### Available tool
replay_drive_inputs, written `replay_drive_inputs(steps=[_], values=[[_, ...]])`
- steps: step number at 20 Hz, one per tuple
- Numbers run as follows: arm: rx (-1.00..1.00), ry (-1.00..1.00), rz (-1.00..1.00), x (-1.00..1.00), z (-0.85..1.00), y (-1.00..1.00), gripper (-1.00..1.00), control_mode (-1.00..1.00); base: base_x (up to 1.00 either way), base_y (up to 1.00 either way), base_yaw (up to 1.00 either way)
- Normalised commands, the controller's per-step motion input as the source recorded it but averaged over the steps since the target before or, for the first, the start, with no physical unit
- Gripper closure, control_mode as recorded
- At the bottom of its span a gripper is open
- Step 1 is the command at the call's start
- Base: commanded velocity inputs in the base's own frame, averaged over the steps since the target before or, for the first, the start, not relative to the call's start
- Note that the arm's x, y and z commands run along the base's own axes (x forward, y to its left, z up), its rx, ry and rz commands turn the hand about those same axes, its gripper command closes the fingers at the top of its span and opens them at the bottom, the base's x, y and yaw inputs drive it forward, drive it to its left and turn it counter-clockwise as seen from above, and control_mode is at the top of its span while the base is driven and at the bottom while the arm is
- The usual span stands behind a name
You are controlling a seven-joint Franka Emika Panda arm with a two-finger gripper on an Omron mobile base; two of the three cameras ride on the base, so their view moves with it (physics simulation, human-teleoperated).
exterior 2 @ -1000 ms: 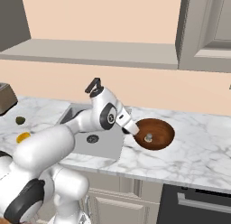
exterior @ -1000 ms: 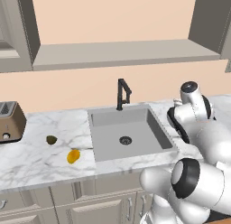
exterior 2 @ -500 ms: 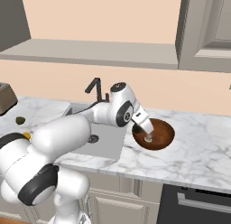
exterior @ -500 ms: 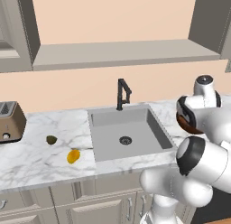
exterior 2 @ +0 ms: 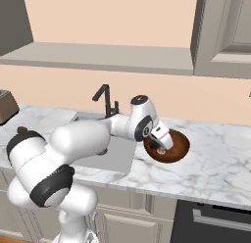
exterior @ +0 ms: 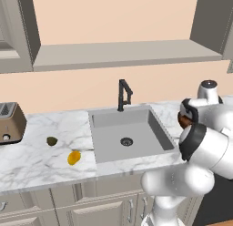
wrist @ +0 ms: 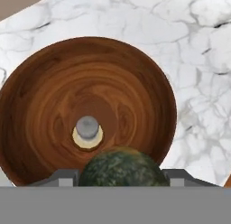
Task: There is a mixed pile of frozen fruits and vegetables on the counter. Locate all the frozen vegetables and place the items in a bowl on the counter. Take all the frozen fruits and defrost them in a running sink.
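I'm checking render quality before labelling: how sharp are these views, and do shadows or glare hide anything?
Hand view: crisp, no glare; wood grain of the bowl reads clearly, the dark green ball sits cropped at the bottom between the claw's fingers. Left base view: even flat light, soft shading in the sink. Right base view: sharp; the arm hides part of the sink.

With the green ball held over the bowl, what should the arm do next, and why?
Probably open the jaws: the gripper holds the dark green ball directly above the wooden bowl, where the mushroom already lies.
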Motion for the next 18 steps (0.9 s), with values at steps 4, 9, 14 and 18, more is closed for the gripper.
replay_drive_inputs(steps=[4, 9, 14, 18], values=[[0.05, 0.14, 0.08, 0.15, -0.31, 0.00, 1.00, -1.00, 0.00, 0.00, 0.00], [0.07, 0.14, 0.09, 0.14, -0.34, -0.05, 1.00, -1.00, 0.00, 0.00, 0.00], [0.06, 0.12, 0.10, 0.15, -0.27, -0.10, -1.00, -1.00, 0.00, 0.00, 0.00], [-0.01, 0.03, 0.08, 0.11, 0.08, -0.14, -1.00, -1.00, 0.00, 0.00, 0.00]])
